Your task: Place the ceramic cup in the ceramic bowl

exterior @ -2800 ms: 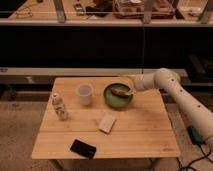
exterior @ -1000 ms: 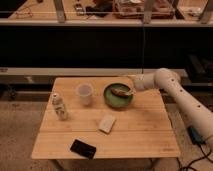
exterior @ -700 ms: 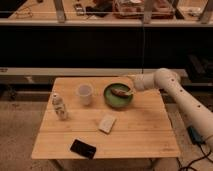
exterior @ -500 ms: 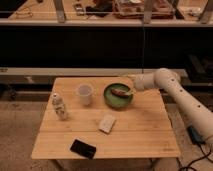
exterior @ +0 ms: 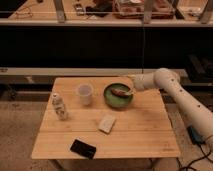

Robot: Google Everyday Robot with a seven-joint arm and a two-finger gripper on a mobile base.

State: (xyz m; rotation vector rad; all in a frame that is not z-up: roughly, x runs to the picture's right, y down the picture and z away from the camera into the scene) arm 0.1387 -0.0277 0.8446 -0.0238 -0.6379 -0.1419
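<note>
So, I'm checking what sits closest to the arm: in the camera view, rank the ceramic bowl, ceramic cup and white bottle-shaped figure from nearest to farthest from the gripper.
1. ceramic bowl: the gripper is at its right rim.
2. ceramic cup: left of the bowl.
3. white bottle-shaped figure: farthest left, beyond the cup.

The white arm [exterior: 176,96] reaches leftward from the right, its gripper [exterior: 129,91] well above the table, centre-right.
</note>
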